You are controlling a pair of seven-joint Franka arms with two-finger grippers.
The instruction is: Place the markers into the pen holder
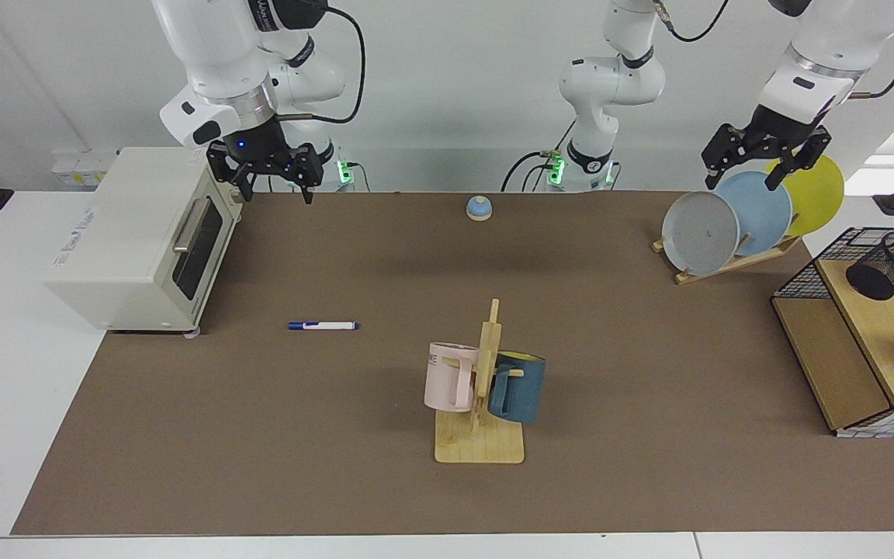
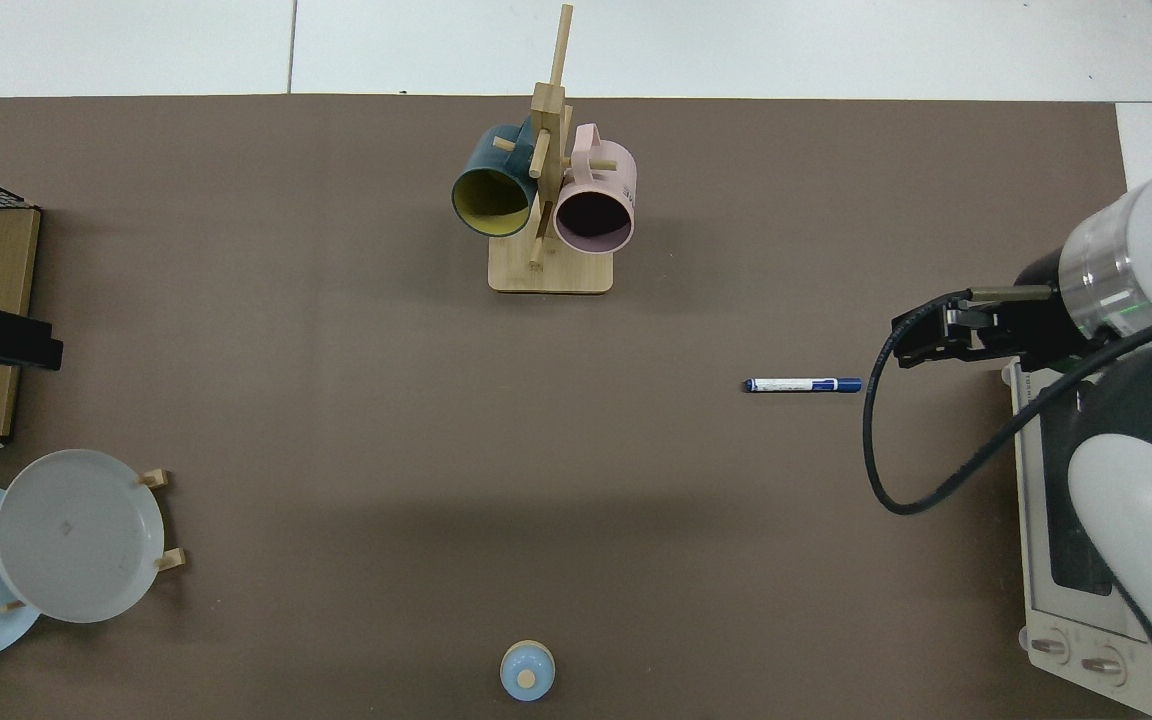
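One marker [image 1: 323,325] [image 2: 803,384], white with a dark blue cap and blue tail, lies flat on the brown mat in front of the toaster oven. The pen holder [image 1: 893,265], a black mesh cup, stands on the wooden shelf at the far right of the facing view; the top view does not show it. My right gripper [image 1: 276,185] [image 2: 921,335] hangs open and empty beside the oven's top corner, well above and behind the marker. Open and empty too, my left gripper [image 1: 743,175] hovers over the plate rack, away from the holder.
A white toaster oven [image 1: 144,241] stands near the marker. A wooden mug tree [image 1: 486,388] holds a pink mug and a blue mug mid-table. A plate rack [image 1: 734,260] with three plates, a wire-grid basket frame [image 1: 804,272] on the shelf and a small blue bell [image 1: 479,207] also stand here.
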